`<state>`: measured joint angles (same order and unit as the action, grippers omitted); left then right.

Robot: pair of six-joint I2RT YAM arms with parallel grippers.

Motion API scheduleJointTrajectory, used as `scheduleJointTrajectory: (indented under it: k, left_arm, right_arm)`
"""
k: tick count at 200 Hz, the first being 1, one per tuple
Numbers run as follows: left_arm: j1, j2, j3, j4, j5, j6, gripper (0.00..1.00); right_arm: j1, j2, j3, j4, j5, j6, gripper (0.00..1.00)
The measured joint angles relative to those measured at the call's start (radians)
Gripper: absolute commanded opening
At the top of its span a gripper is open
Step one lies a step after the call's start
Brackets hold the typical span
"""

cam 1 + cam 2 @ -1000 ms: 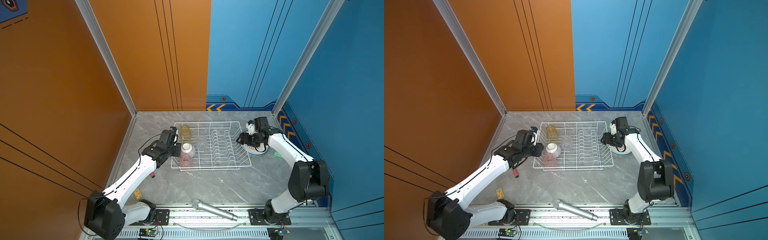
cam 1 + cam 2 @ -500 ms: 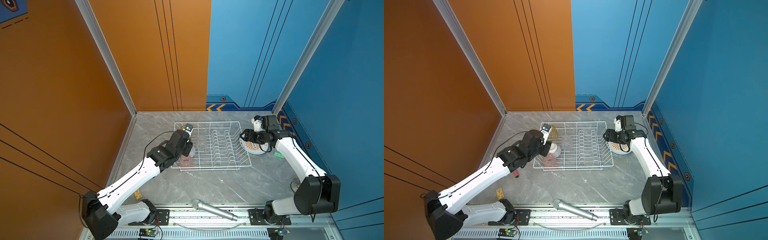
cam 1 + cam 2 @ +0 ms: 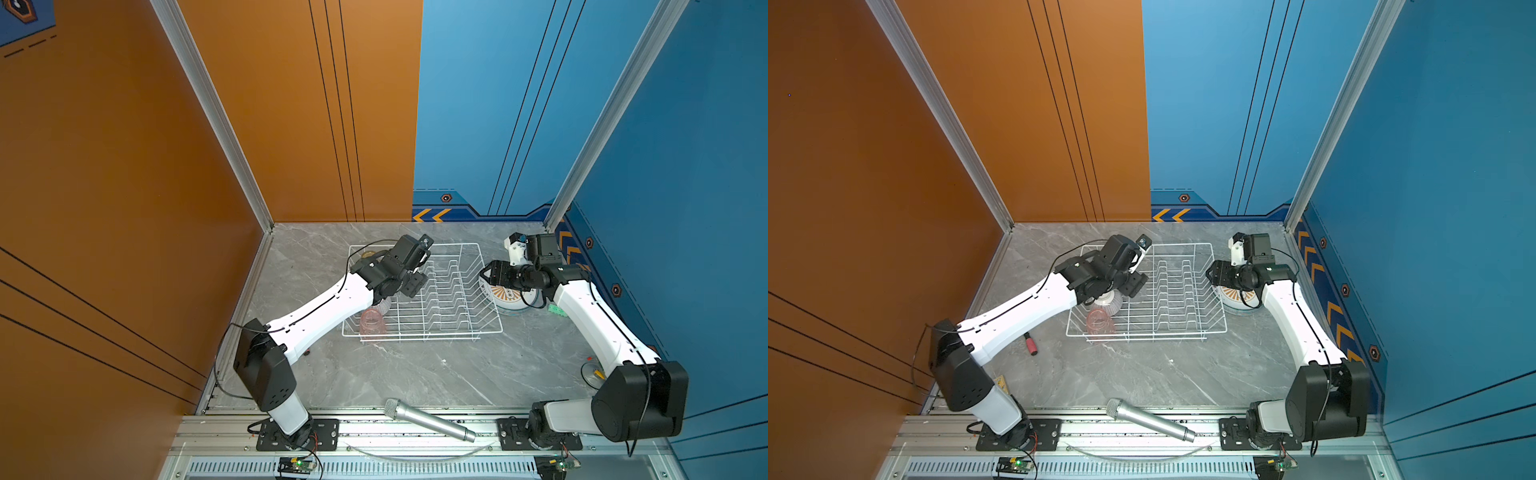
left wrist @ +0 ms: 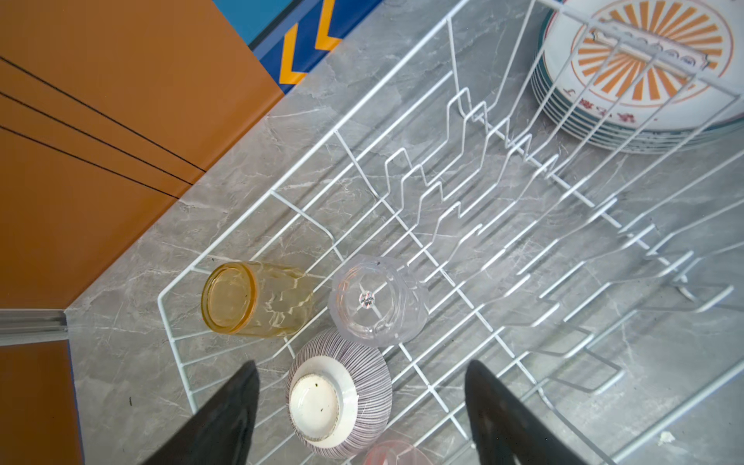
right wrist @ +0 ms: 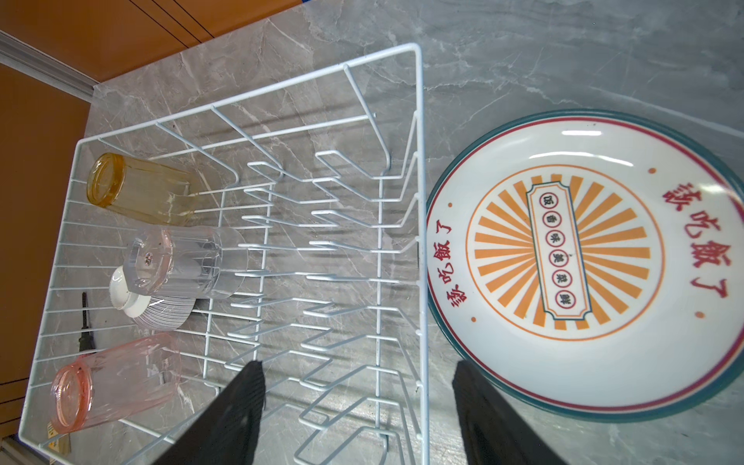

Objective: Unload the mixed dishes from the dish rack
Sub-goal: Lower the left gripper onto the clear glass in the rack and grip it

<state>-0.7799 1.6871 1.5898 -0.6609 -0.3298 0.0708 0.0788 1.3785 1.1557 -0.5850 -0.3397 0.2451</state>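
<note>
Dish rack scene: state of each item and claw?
dish rack: plate slots empty
yellow tumbler: in rack, base up
clear tumbler: in rack, base up
striped bowl: in rack, foot up
pink tumbler: in rack, base up
plate stack: flat, outside rack
left claw: open, empty
right claw: open, empty

- Both top views are bright and even; the back walls (image 3: 457, 83) glow palest toward 12 o'clock, light falling from above.
- Shadows are soft: the dish rack (image 3: 440, 291) throws a faint one on the table (image 3: 415, 374) toward 6 o'clock.
- Right wrist view: white glare streaks the top plate (image 5: 583, 261); the fingers (image 5: 229, 422) of the right hand (image 5: 358, 364) are dark and blurred.
- Left wrist view: the left hand (image 4: 362, 362) is equally blurred, and rack wires bow near the edges.
</note>
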Motion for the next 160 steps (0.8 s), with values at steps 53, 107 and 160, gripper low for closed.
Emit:
scheduleJointTrajectory:
  k: [53, 107, 160]
  left_arm:
    - [0.045, 0.154, 0.163, -0.161, 0.098, -0.056, 0.99]
    - [0.117, 0.234, 0.206, -0.235, 0.185, -0.102, 0.97]
    - [0.134, 0.305, 0.256, -0.254, 0.283, -0.122, 0.85]
  right_arm:
    - [0.0, 0.0, -0.02, 0.019, -0.001, 0.007, 0.72]
    - [0.0, 0.0, -0.022, 0.029, -0.001, 0.01, 0.72]
    - [0.0, 0.0, -0.022, 0.039, 0.0, 0.017, 0.72]
